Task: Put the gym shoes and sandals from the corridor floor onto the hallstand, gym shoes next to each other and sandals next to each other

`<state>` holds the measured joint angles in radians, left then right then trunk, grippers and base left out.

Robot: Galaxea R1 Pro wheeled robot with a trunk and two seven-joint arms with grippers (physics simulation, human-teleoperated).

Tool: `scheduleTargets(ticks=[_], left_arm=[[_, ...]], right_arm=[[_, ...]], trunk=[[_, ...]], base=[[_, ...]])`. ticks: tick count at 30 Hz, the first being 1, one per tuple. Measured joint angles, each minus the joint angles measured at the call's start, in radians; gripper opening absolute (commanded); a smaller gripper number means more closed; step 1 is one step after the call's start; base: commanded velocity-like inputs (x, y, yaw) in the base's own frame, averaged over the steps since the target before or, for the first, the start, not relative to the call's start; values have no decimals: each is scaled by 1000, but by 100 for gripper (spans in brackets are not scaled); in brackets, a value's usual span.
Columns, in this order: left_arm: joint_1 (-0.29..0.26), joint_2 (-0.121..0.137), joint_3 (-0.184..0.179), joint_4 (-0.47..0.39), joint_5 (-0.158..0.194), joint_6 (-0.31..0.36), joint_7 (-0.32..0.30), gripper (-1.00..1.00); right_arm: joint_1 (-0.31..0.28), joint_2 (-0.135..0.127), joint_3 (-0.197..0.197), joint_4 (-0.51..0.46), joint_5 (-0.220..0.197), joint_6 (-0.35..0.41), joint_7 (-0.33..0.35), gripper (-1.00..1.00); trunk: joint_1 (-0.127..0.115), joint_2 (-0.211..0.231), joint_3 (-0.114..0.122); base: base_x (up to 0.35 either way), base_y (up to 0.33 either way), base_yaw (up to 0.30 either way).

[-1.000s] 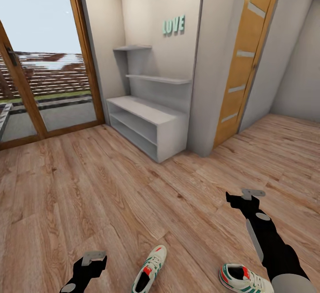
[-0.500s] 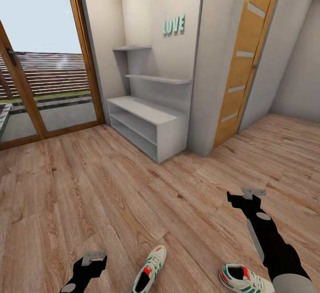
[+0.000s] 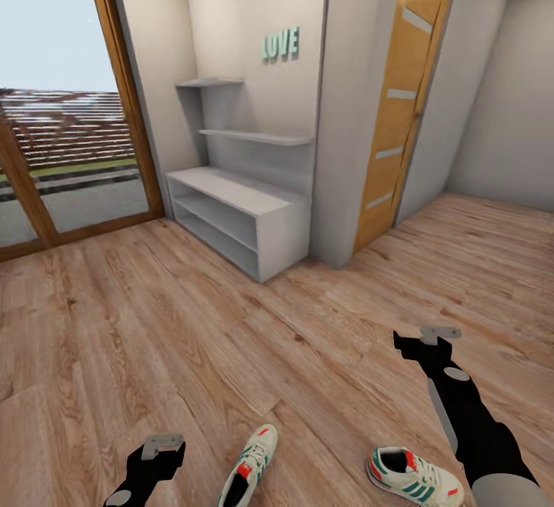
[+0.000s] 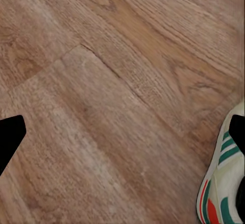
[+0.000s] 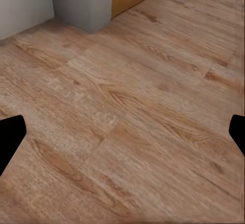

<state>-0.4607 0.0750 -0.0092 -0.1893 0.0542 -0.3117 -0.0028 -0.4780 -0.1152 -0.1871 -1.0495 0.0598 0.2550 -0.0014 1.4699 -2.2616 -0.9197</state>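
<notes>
Hallstand (image 3: 254,222): pale grey unit, seen left of centre in the head view against the wall bearing the "LOVE" lettering (image 3: 280,45). Its top, both low shelves and both wall shelves are seen bare; no footwear has been placed on it.

Gym shoes: two, both on the corridor floor (image 3: 154,338) at the lower edge of the head view. One gym shoe (image 3: 250,470) is found at lower centre, the other (image 3: 412,476) at lower right, well apart. The first is also caught at the lower right of the left wrist view (image 4: 222,193).

Sandals: none located in these views.

Left pincer (image 3: 164,444): lower left, near the first shoe, spread wide, nothing held.

Right pincer (image 3: 435,334): right of centre, above bare planks, spread wide, nothing held.

Progress: judged at the outset. No item has been lifted; all four pieces remain to be gathered, and the sandals are yet to be found.
</notes>
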Motion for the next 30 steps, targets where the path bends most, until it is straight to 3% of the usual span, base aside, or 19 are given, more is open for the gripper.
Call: scheduleTargets(ticks=[18, 30], left_arm=[[0, 0, 0, 0, 0, -2, -7, 100], [1, 0, 0, 0, 0, -6, -7, 100]], right_arm=[[0, 0, 1, 0, 0, 0, 0, 100], [0, 0, 1, 0, 0, 0, 0, 100]], trunk=[[0, 0, 0], [0, 0, 0]], base=[[0, 149, -298], [0, 30, -300]])
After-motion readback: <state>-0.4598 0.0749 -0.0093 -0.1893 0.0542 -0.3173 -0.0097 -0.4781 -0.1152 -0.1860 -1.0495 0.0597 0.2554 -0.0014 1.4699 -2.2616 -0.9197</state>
